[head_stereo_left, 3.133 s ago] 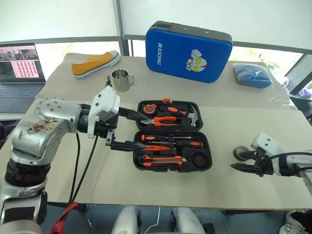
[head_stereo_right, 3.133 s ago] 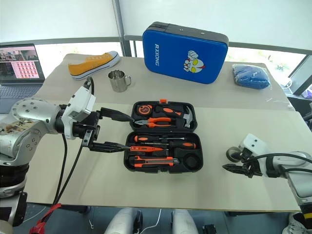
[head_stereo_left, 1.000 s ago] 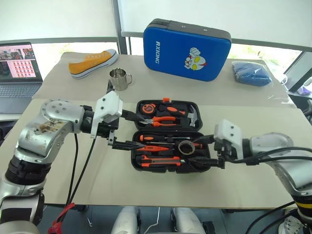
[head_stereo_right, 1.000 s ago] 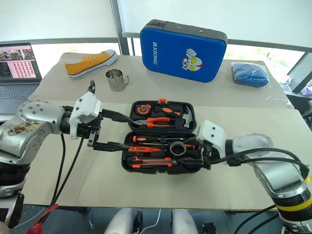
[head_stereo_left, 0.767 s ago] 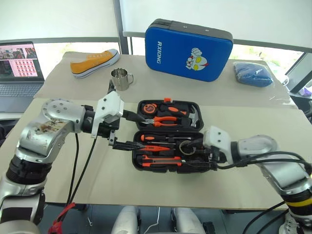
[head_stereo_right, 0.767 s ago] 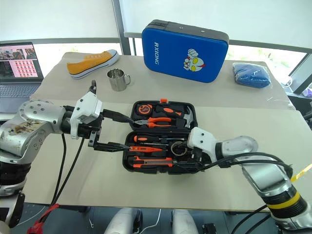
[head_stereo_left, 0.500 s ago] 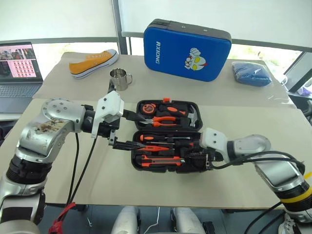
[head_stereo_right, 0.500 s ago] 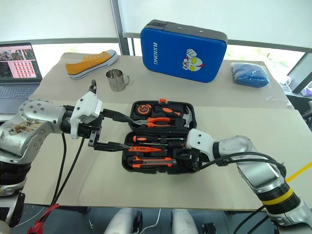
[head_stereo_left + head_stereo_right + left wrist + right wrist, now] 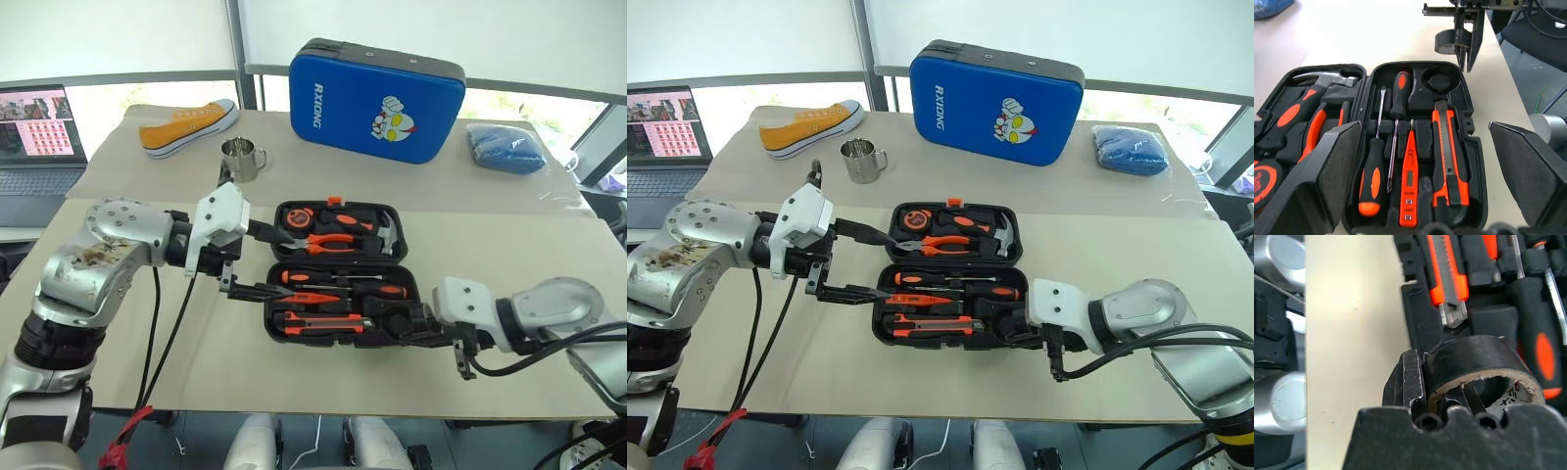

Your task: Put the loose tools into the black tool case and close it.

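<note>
The black tool case (image 9: 338, 258) lies open on the table. Its near half holds two screwdrivers (image 9: 1371, 186) (image 9: 1400, 93), the slim orange tester (image 9: 1409, 186) and the utility knife (image 9: 1447, 161). The round slot (image 9: 1439, 81) in it holds nothing. My right gripper (image 9: 1425, 391) is shut on the wall of the dark tape roll (image 9: 1479, 367), one finger inside the ring and one outside. It hangs at the case's near right corner (image 9: 416, 323). My left gripper (image 9: 266, 262) stands open at the case's left side, one finger over each half.
Pliers, a hammer and a tape measure fill the case's far half (image 9: 338, 230). Behind stand a blue zip case (image 9: 377, 88), a metal mug (image 9: 240, 157), a yellow shoe (image 9: 186, 127) and a blue cloth (image 9: 506, 149). A laptop (image 9: 34, 137) sits far left.
My right gripper went down over the round slot, shut on the tape roll, then drew back to the case's near right corner with the roll. The left arm stayed still.
</note>
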Robot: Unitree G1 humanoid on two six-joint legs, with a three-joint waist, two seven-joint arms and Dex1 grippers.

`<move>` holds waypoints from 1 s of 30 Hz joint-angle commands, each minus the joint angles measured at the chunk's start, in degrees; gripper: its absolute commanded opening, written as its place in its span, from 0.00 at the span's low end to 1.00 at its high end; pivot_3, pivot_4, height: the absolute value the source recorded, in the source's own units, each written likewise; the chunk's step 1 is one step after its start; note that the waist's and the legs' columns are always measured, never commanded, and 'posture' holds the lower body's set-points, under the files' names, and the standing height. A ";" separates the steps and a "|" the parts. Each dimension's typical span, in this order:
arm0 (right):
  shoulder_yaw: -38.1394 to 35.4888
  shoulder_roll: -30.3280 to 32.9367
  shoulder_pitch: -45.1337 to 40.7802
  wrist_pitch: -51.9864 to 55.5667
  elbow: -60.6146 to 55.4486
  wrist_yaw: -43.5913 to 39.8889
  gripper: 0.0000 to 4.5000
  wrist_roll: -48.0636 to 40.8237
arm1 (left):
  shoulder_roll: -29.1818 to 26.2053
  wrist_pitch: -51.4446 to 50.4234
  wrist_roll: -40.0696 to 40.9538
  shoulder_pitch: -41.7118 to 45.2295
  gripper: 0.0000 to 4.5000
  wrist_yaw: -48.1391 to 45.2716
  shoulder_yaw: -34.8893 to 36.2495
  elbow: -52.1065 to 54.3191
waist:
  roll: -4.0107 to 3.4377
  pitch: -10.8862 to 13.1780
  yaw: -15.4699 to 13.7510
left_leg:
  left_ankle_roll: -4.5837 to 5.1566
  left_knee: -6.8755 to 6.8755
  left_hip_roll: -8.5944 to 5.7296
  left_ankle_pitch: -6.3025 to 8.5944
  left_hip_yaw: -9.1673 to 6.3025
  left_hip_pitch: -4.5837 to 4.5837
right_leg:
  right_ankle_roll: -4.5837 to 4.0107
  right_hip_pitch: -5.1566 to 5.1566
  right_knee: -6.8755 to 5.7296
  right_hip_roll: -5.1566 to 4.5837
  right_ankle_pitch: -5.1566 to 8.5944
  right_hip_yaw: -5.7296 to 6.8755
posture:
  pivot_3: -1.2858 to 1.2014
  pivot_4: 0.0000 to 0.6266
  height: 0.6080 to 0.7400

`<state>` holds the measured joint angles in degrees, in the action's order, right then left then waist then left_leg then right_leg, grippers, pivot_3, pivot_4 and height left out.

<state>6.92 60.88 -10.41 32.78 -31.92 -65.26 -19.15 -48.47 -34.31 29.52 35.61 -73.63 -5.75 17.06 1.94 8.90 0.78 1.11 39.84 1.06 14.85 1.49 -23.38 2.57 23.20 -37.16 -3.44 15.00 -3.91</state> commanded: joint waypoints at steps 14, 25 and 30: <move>0.15 -0.90 -0.99 0.39 0.62 -0.31 0.84 0.31 | -0.29 1.89 -0.60 1.21 1.00 -0.24 0.70 -0.05 | 0.00 0.00 -0.12 | 0.00 0.01 -0.01 0.00 -0.01 -0.03 | 0.00 0.00 0.02 -0.02 0.00 0.01 | 0.52 0.24 0.99; -12.74 -3.64 -2.42 4.52 5.43 3.62 0.98 -8.03 | -0.52 2.65 -3.13 -2.58 1.00 2.87 1.28 -2.19 | 0.00 0.00 -0.12 | 0.00 0.01 -0.01 0.00 -0.01 -0.01 | 0.00 -0.02 0.02 -0.02 0.00 0.00 | 0.52 0.24 0.99; -16.26 -7.38 -4.96 5.92 17.83 10.90 0.98 -5.89 | 0.14 2.96 -10.69 -6.43 1.00 12.12 0.73 -9.50 | 0.02 0.01 -0.10 | 0.00 -0.01 0.00 0.00 0.00 0.05 | -0.01 -0.04 0.00 -0.01 -0.01 -0.01 | 0.52 0.24 0.99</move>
<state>-7.51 54.21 -14.40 38.43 -17.40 -57.10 -25.85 -48.21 -32.50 21.95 29.24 -65.07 -5.65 9.41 1.96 8.91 0.68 1.11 39.83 1.05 14.85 1.49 -23.33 2.55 23.15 -37.15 -3.46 14.99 -3.92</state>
